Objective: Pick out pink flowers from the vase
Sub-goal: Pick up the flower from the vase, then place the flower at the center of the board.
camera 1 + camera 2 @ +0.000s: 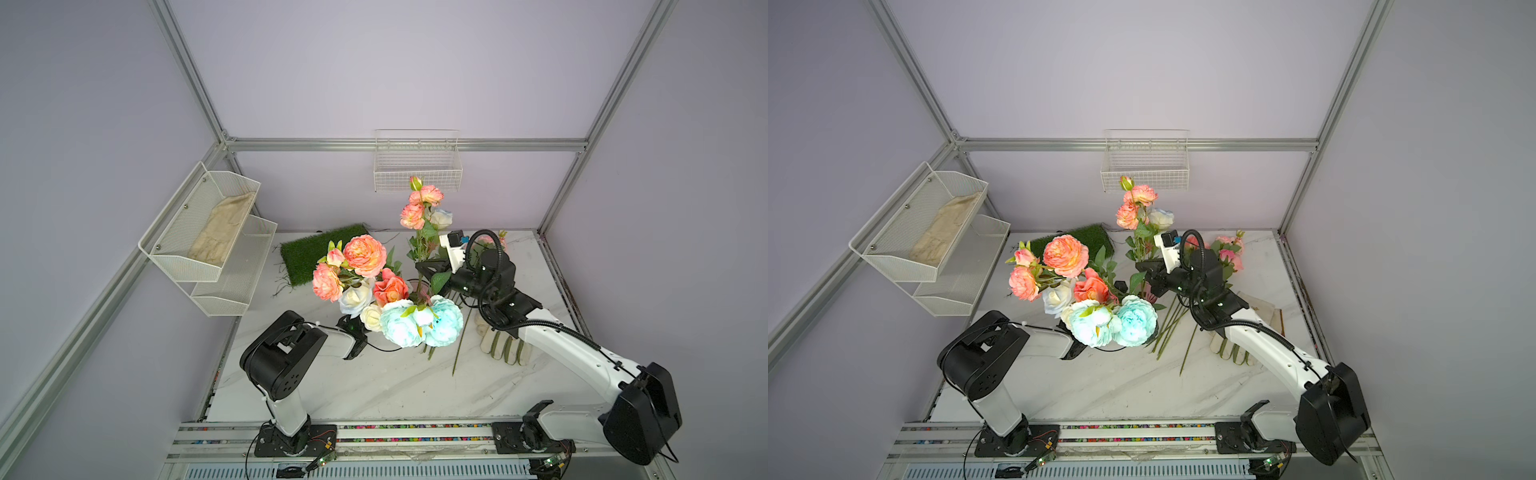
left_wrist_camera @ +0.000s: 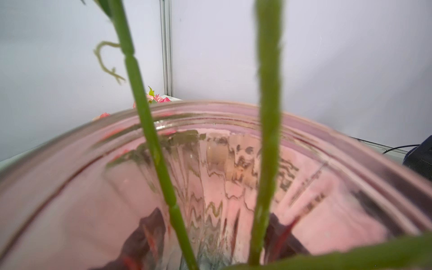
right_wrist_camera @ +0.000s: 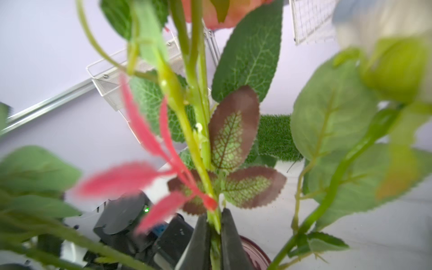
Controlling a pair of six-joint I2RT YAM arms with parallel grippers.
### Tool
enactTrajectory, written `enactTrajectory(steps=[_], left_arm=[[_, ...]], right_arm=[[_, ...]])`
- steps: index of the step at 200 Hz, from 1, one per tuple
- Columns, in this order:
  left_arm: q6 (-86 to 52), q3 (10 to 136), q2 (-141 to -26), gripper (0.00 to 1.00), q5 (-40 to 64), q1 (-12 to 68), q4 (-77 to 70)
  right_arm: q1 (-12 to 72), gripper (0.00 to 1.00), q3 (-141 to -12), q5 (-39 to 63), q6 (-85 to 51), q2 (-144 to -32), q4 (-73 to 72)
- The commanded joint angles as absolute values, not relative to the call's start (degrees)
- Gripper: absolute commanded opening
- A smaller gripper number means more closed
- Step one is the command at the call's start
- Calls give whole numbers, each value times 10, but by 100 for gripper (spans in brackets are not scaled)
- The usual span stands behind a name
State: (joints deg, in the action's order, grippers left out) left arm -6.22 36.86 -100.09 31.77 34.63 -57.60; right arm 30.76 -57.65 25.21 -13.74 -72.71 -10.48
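Though mostly behind blue blooms (image 1: 1133, 320), the vase (image 1: 1150, 296), base out of sight.

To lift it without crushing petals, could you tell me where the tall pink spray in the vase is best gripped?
I'd take the tall pink spray by its bare stem just above the vase rim, from the right arm's side, where the right gripper is shut on it. Higher up leaves branch off; other blooms crowd the left side.
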Motion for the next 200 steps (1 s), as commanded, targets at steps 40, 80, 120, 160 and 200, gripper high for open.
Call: enactTrajectory(steps=[40,80,120,160,200], left_arm=[[-88,343,-1024,0,323,350,-473],[-87,339,-1022,0,324,350,-476],[-84,338,-1020,0,325,350,-471],[-84,338,-1019,0,325,350,-468],[-80,341,-1018,0,329,350,-462]], right_arm=[[308,0,-570,-101,-108,-603,-104],[247,0,-573,-375,-156,-572,-14],[67,0,-564,-158,-300,-622,100],[11,0,-537,69,-330,-725,65],[10,2,-526,167,-351,-849,-6]])
